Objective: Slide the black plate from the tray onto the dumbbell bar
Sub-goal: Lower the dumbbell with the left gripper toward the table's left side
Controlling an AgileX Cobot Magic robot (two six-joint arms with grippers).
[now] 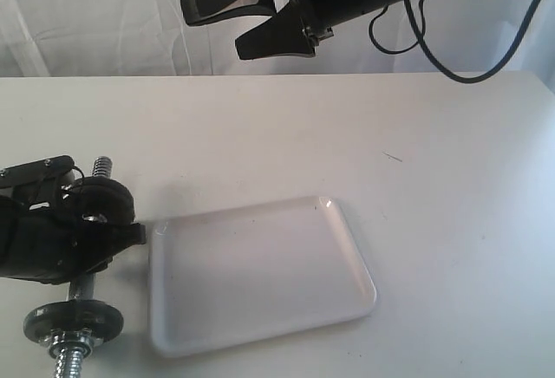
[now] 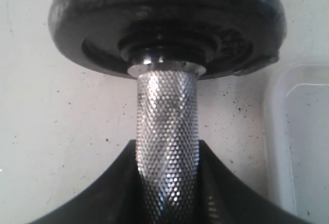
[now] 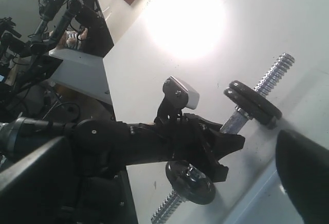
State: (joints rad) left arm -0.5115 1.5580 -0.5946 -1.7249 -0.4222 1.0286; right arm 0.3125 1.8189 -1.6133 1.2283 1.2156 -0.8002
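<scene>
The chrome dumbbell bar (image 1: 84, 287) lies on the table left of the white tray (image 1: 347, 248), which holds nothing. My left gripper (image 1: 91, 239) is shut on the bar's knurled middle (image 2: 167, 131), one dark finger (image 2: 103, 193) on each side. Two black plates (image 3: 254, 103) sit stacked on the bar's far end (image 1: 102, 198), across the top of the left wrist view (image 2: 167, 23). One more black plate (image 1: 74, 320) sits near the closer threaded end (image 3: 190, 183). My right gripper (image 1: 212, 29) hangs high over the table's back, open and holding nothing.
The tray's rim (image 2: 277, 131) runs close beside the bar. Threaded bar ends stick out past the plates (image 1: 102, 166) (image 1: 69, 362). A black cable (image 1: 451, 66) loops below the right arm. Past the table's left edge stand other equipment and arms (image 3: 56, 8).
</scene>
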